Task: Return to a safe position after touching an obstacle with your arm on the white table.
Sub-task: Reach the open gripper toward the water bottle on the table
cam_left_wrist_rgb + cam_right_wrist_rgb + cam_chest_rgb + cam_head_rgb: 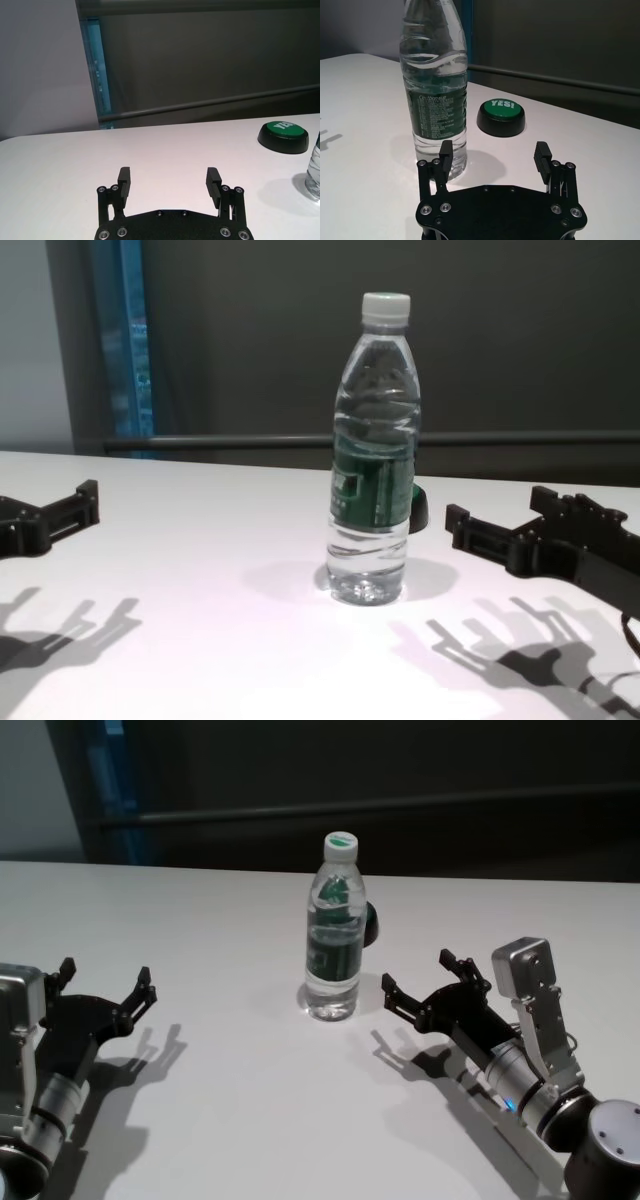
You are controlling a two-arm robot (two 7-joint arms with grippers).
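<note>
the tall clear plastic water bottle [333, 935] stands upright mid white table [230, 1120]; our right gripper [432, 983], fingers apart, sits just beside it without contact; left gripper [105, 990], also apart, farther off. we judge retreat unfinished.

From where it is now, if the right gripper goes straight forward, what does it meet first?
Probably the water bottle: the right gripper, open, has one finger lined up with the bottle's base. The green button lies farther on. Depth is uncertain.
</note>
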